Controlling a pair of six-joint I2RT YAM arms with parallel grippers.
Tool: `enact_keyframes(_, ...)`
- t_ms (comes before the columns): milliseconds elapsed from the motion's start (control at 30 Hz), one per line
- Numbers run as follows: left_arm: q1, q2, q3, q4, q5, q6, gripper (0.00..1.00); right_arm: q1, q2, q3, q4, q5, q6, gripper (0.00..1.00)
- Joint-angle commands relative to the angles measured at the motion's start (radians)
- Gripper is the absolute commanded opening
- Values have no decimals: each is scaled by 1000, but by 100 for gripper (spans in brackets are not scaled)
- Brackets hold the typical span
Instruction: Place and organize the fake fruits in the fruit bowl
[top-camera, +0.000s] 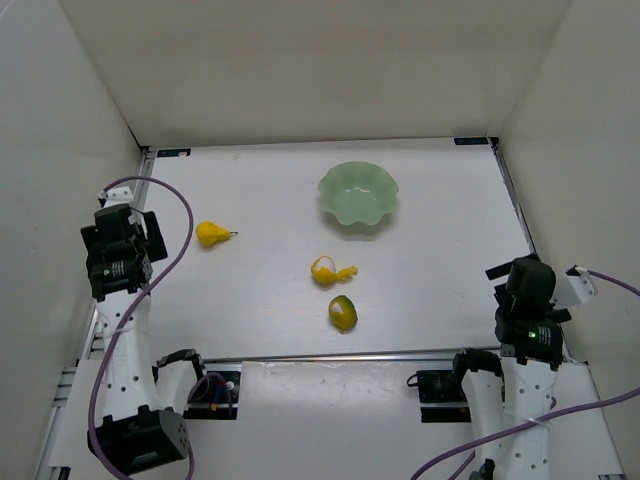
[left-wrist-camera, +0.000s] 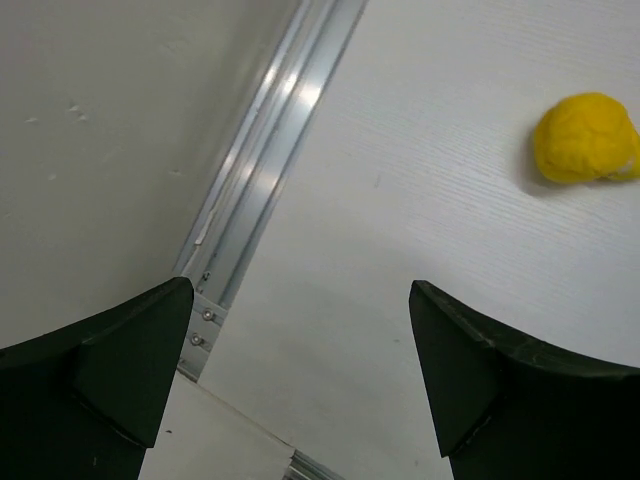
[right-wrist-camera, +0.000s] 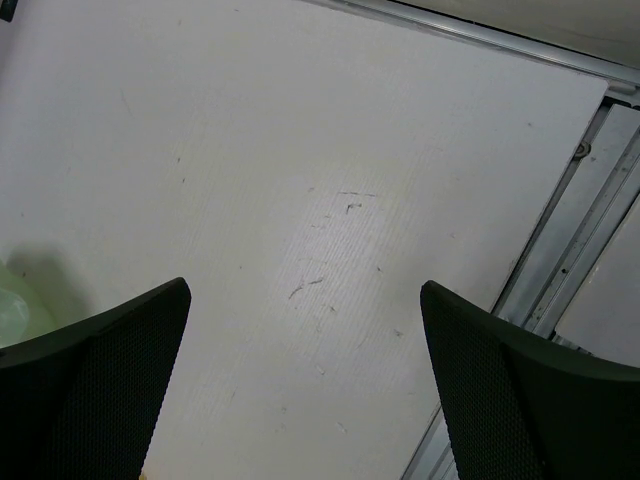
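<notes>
The pale green fruit bowl (top-camera: 358, 193) with a wavy rim stands at the back of the white table, nothing in it. Three fake fruits lie apart on the table: a yellow pear (top-camera: 211, 234) at the left, a curled banana piece (top-camera: 330, 270) in the middle, and a yellow-green oval (top-camera: 343, 313) nearer the front. My left gripper (top-camera: 128, 225) hangs open at the left edge, with the pear (left-wrist-camera: 585, 138) ahead to its right. My right gripper (top-camera: 520, 283) hangs open at the right edge, over bare table; a sliver of the bowl (right-wrist-camera: 18, 310) shows at its left.
White walls close in the table on the left, back and right. An aluminium rail (left-wrist-camera: 262, 165) runs along the left edge, and another rail (right-wrist-camera: 560, 255) runs along the right edge. A rail (top-camera: 330, 356) also borders the front, by the arm bases.
</notes>
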Motion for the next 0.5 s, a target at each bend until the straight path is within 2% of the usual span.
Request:
enact_keyframes(0,-17,1,-28,-41,188,103,100,4,19,28,37,-32,-18,100)
enact_keyframes(33,-29,15,-37,-59,285,161,100,4,29,28,37,-50,-50,100)
enact_keyframes(67,-46,32,-37,-78,318,187,100,4,44,28,52,-73,-66,100)
enact_keyframes(133,-127,129,-20,-127,318,198,100,4,81,28,63,-135,-100,100)
enact_keyframes(300,-358,407,164,-190,152,219,100,26,162,39,94,-216,-124,100)
enact_keyframes(333,-429,426,179,-144,122,288,100,35,162,39,108,-236,-135,100)
enact_keyframes(433,-526,495,179,-76,76,454,100,47,185,29,108,-245,-144,100)
enact_keyframes(467,-582,519,179,-76,25,559,100,47,185,29,108,-235,-144,100)
